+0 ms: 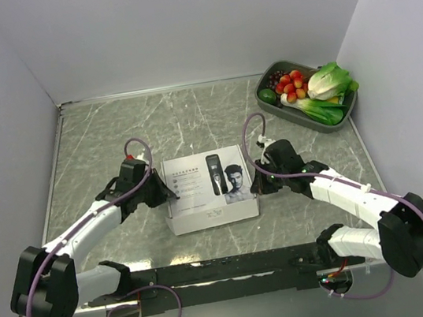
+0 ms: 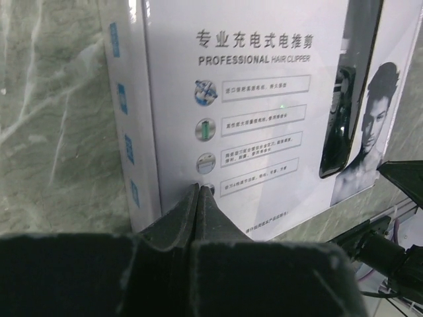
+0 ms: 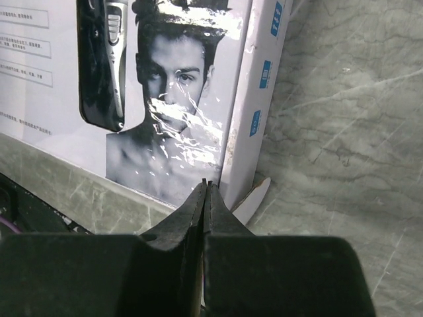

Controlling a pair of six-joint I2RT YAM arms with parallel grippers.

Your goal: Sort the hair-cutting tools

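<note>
At the near edge of the grey veined bench (image 1: 190, 122) the two arm bases sit on a black bar, and both arms reach forward and inward toward the middle. The left hand (image 1: 161, 191) has its fingers pressed together with nothing between them. In its wrist view the joined tips (image 2: 199, 193) are over the printed lid of a white cardboard box (image 1: 198, 178), by the lowest round icon, a little in from the left edge; whether they touch it cannot be told. The right hand (image 1: 257, 183) is likewise closed on nothing, and its tips (image 3: 206, 186) point at the near right corner of the box, beside a small white flap (image 3: 256, 198) that sticks out from the box's side there. The box lies flat and shut between the two hands, its lid printed with Chinese text, the words "PROFESSIONAL HAIR CLIPPER", a picture of a black clipper and a man's face. The hair-cutting tools themselves do not show in any view; only the printed clipper on the lid can be seen. Well beyond the box, in the far right corner of the bench, stands a dark tray (image 1: 291, 115) holding small red fruits (image 1: 290, 84) and leafy green vegetables (image 1: 329, 79).
</note>
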